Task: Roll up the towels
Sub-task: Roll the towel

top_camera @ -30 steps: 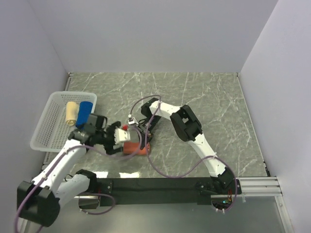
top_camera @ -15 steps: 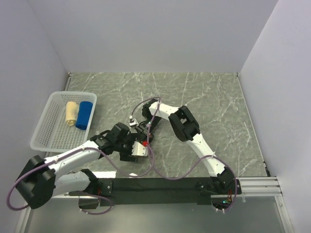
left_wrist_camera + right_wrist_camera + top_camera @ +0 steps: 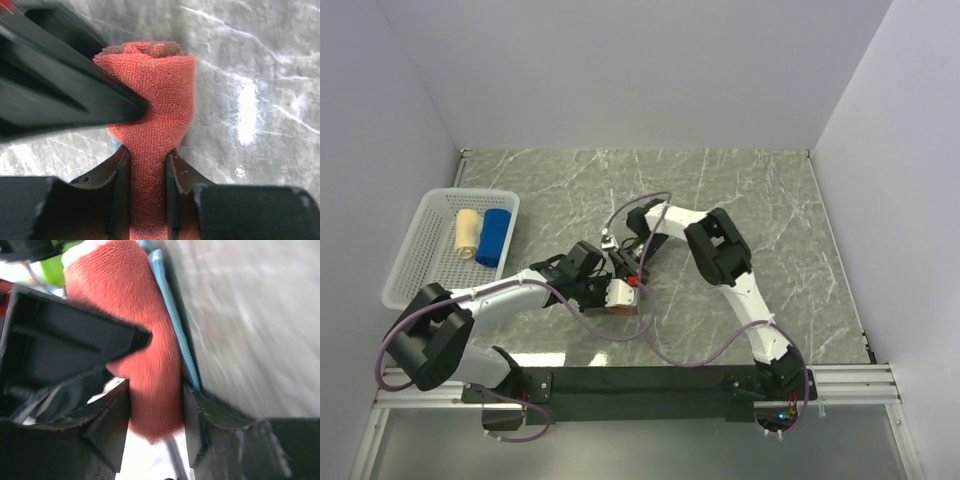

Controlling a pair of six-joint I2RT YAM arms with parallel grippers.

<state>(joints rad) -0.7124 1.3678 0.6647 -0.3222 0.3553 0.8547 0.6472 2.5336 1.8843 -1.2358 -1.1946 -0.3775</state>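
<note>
A rust-orange towel (image 3: 150,95), rolled into a tight cylinder, lies on the marble table near the front centre (image 3: 618,311). My left gripper (image 3: 145,172) is shut on one end of it, and the cloth is pinched in between the jaws. From the opposite side, my right gripper (image 3: 155,415) also has the orange towel (image 3: 135,330) between its jaws, with cloth touching both of them. The towel's teal edging (image 3: 170,315) shows along the roll. From above, both grippers (image 3: 620,296) (image 3: 625,268) meet over the towel and hide most of it.
A white lattice basket (image 3: 420,290) stands at the left edge of the table. It holds a rolled beige towel (image 3: 467,235) and a rolled blue towel (image 3: 494,236). Purple cables loop over the table around both arms.
My left arm swung right from beside the basket to the orange towel and its jaws closed on the roll. The right arm shifted slightly right, still at the towel.
</note>
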